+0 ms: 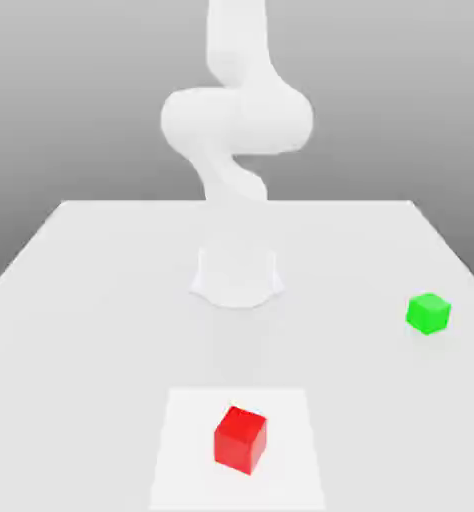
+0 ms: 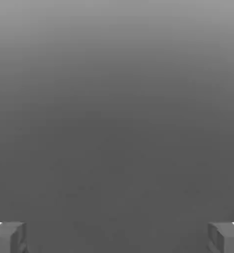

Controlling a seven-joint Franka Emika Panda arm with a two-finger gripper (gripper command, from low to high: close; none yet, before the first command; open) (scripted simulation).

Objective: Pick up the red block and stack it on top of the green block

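With nothing grasped yet, the gripper (image 2: 117, 237) has its fingers (image 2: 8, 236) spread wide apart, ready for the red block (image 1: 241, 438), which sits on the table (image 1: 81, 300) well apart from the green block (image 1: 428, 313), toward the exterior view's left and nearer the camera.

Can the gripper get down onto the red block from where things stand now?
Probably yes. The red block sits alone on the table, well apart from the green block, and the gripper is open with nothing between its fingers.
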